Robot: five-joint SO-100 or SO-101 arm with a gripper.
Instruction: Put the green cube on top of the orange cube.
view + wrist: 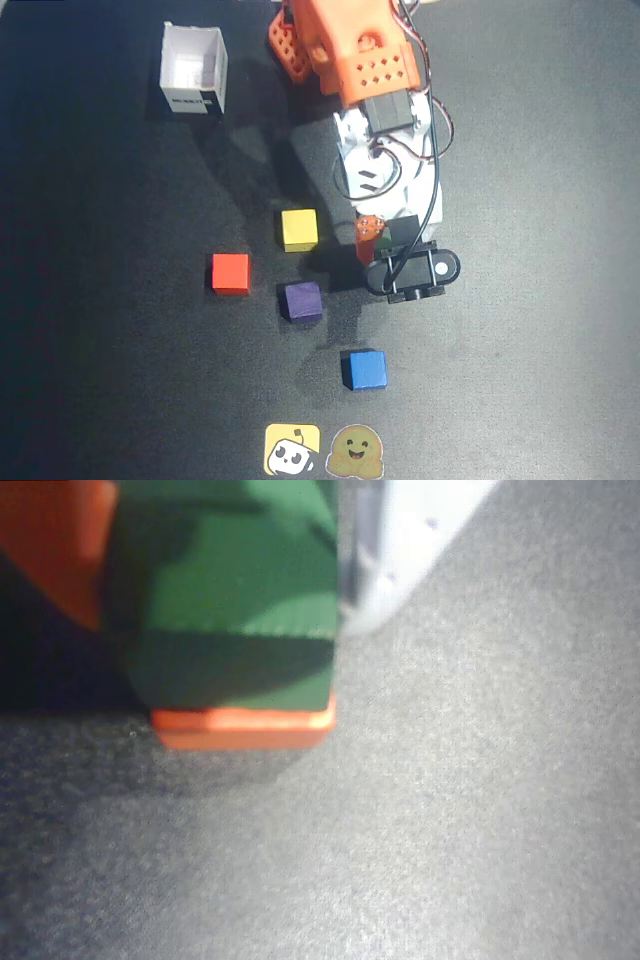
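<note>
- Wrist view: my gripper (225, 600) is closed on the green cube (230, 610), with one orange finger (50, 540) at its left face and a white finger (400, 550) at its right face.
- The green cube sits directly above the orange cube (243, 728); only the front edge of the orange cube shows below it. The two appear to be touching or very nearly so, but I cannot tell for certain.
- The key relation: the green cube's lower edge runs parallel to the orange cube's edge, and its right side lines up with the orange cube's right corner. I judge the stack aligned enough to let go.
- Overhead view: my gripper (376, 238) is right of the yellow cube (298, 229); a sliver of green cube shows under the arm, and the orange cube is hidden.
- Bystanders on the table (520, 350), all apart from the stack: red cube (230, 273), purple cube (301, 301), blue cube (364, 369), white box (193, 68).
- Next move, as I judge it: open the jaws and lift straight up.
</note>
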